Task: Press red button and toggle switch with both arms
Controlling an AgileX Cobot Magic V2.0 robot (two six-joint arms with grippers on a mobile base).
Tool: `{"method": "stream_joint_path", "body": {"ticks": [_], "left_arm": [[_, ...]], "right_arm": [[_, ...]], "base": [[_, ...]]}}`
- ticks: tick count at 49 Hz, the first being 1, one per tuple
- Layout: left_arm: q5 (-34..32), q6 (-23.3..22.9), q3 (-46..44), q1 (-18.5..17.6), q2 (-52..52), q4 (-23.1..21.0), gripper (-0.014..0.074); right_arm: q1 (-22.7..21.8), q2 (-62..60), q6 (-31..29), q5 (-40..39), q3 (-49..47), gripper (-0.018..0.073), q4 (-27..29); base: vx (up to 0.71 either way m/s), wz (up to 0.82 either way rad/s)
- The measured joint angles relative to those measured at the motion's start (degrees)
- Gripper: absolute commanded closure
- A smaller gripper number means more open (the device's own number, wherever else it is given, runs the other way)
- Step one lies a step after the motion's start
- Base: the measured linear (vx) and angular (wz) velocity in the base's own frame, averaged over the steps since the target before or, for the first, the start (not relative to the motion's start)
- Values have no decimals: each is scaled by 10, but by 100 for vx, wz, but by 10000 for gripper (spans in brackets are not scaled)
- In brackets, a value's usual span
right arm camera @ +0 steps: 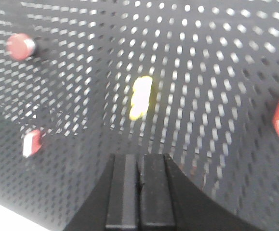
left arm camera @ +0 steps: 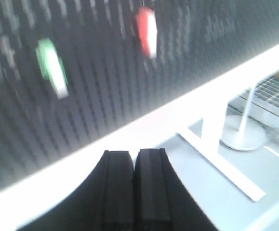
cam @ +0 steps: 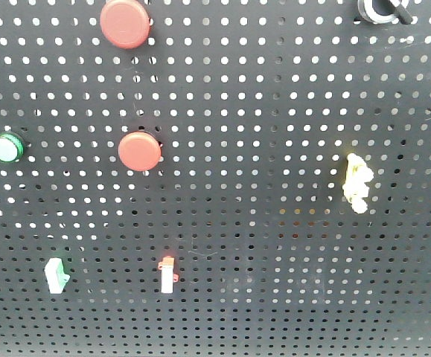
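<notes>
Left tool (left arm camera: 134,163): two black pads pressed together, nothing between them. It is clear of the board. Ahead of it, blurred, are a green-and-white rocker switch (left arm camera: 52,72) and a red-and-white rocker switch (left arm camera: 146,31), both mounted on the black perforated metal panel (left arm camera: 96,106). The white frame rail (left arm camera: 178,113) runs under the panel.

Right tool (right arm camera: 139,163): pads likewise pressed together, empty. It points at the small yellow plastic toggle switch (right arm camera: 141,97) and is apart from it.

In the front view neither tool shows. The yellow toggle sits at right, mid-height. The round red plastic push button (cam: 139,151) sits left of centre. A larger red round button (cam: 126,22) is above it at the top edge. A round green button (cam: 7,147) sits at the far left.
</notes>
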Motion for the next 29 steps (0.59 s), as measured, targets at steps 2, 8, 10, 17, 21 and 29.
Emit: {"method": "stream_joint_path", "body": {"ticks": [2, 8, 10, 17, 21, 29], "left_arm": [[-1, -2, 15, 0, -30, 0, 595], [-2, -2, 41, 0, -90, 0, 595], [1, -2, 45, 0, -102, 0, 595], [29, -2, 49, 0, -111, 0, 595], [43, -2, 49, 0, -111, 0, 595], [55, -2, 49, 0, -111, 0, 595]], "right_arm": [[0, -24, 6, 1, 15, 562, -2], [0, -50, 9, 3, 47, 562, -3], [0, -52, 9, 6, 57, 562, -3], [0, -52, 9, 29, 72, 562, -3], [0, -52, 9, 36, 73, 562, -3], [0, -52, 9, 39, 73, 562, -3]], "base": [[0, 0], [0, 0], [0, 0], [0, 0], [0, 0], [0, 0]]}}
